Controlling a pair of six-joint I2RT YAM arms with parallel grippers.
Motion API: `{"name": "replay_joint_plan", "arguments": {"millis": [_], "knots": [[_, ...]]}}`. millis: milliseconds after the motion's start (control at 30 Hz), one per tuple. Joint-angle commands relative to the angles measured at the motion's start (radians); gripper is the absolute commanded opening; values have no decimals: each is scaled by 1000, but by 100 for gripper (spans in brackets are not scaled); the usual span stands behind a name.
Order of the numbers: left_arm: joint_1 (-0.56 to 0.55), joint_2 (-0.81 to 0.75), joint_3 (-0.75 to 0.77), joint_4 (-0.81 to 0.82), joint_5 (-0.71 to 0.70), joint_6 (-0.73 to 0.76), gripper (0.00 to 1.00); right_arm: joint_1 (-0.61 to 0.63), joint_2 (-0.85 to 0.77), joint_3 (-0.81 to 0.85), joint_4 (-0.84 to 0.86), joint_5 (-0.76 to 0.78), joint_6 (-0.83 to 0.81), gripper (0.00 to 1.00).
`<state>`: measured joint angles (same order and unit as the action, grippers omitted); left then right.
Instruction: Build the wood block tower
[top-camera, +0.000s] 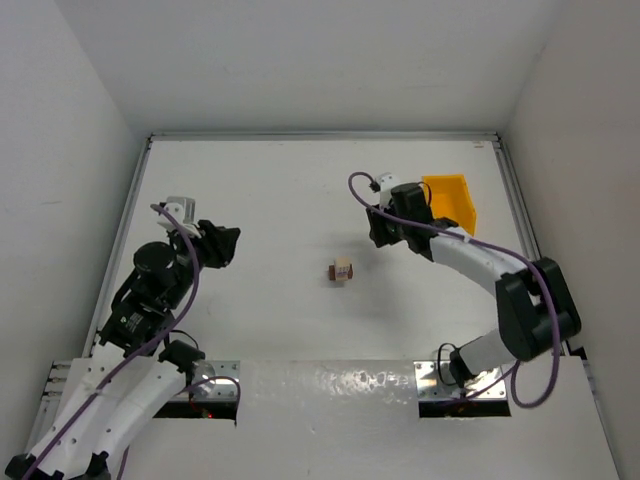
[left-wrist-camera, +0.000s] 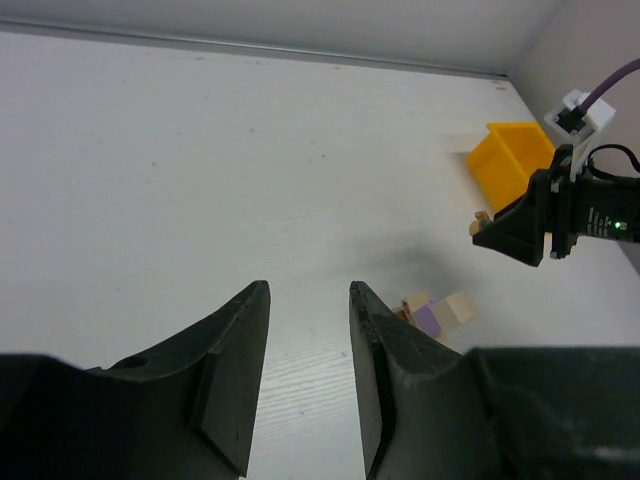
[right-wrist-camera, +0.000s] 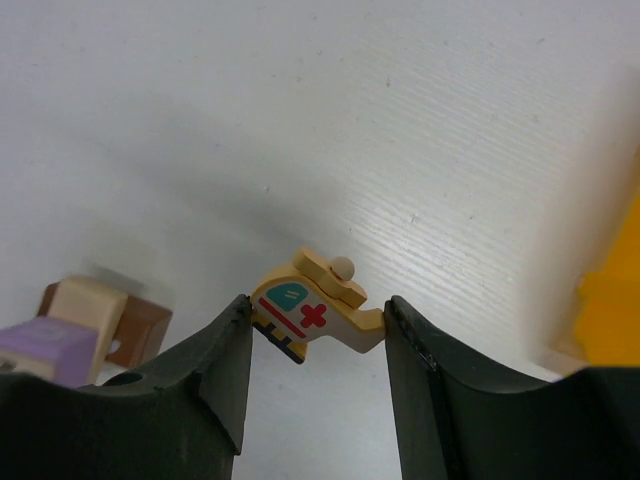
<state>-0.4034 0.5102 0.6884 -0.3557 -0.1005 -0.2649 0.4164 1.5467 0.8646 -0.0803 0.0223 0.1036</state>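
Right wrist view gives the best look: the right gripper (right-wrist-camera: 318, 305) has its fingers (right-wrist-camera: 210, 380) pinched onto a little painted wooden piece (right-wrist-camera: 305, 305). It looks like a tiny helicopter with a red cross and a teal window, caught by its two ends. There's a soft shadow on the counter (right-wrist-camera: 450, 150) under it, so I'd guess it's hanging well off the surface.

The wood block tower (right-wrist-camera: 85, 320) sits at the lower left of that frame, and near dead centre in the top external view, between the two arms. The left gripper (left-wrist-camera: 308, 288) is over at the left of the top view, well apart from the blocks, fingers parted a modest way with nothing between them.

Handling-wise I'd say these bits are light, stiff, smooth wood. They won't squash, but they'll skid or tip at the slightest nudge. With that odd shape, the flat sides are the place to pinch, and it wants a gentle release.

Stuff I can't make out: how many blocks are in the pile, and whether they're stacked or just side by side. I see tan, darker brown and a purple face, but it's blurry up close and tiny from above. The yellow bin (top-camera: 452, 200) is cut off at the right edge of the right wrist view, and I can't see inside it
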Motion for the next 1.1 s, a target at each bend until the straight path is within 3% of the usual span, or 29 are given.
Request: {"name": "replay_joint_plan", "arguments": {"millis": [0,233,333,433,733,1067], "knots": [[12,24,45,81,119,-57,36,4,-147,-51,40,-37,42,37],[11,146,112,230,346,-157,40,5,-401,-116,50,-162,85,38],[-18,226,117,302,378,-215,40,10,-488,-133,74,-223,103,38],[-176,310,161,317,285,-223,42,16,-563,-151,103,-294,113,40],[-372,552,252,376,144,-251,48,56,-632,-196,160,-464,113,40],[-449,668,298,402,38,-260,48,91,-626,-211,162,-507,90,40]]}}
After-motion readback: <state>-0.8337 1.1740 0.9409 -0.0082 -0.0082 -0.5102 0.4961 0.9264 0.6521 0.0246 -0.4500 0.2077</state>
